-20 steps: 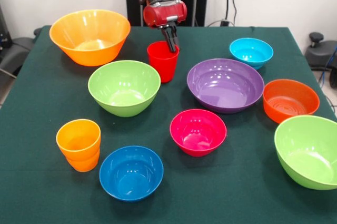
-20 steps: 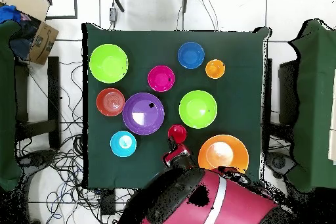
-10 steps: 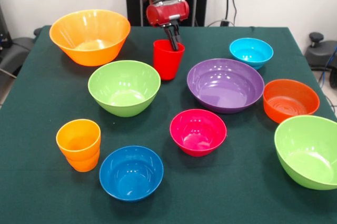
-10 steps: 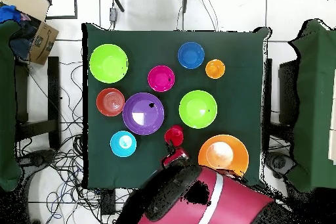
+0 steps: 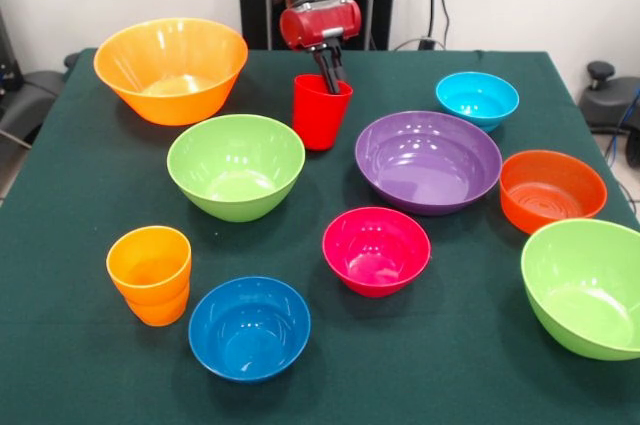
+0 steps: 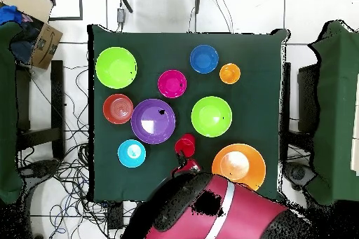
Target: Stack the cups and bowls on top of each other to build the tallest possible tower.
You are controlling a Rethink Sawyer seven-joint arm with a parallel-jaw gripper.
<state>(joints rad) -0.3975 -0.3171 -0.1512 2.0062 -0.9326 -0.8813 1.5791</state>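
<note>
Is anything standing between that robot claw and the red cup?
No. The gripper is already at the red cup, its dark fingers reaching down at the cup's rim. Nothing visible stands between them; the nearby bowls stand off to the sides.

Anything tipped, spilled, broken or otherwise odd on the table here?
Only the red cup stands out. All bowls sit upright and apart, the orange cups are nested, and the red cup is tilted with the gripper at its rim.
</note>
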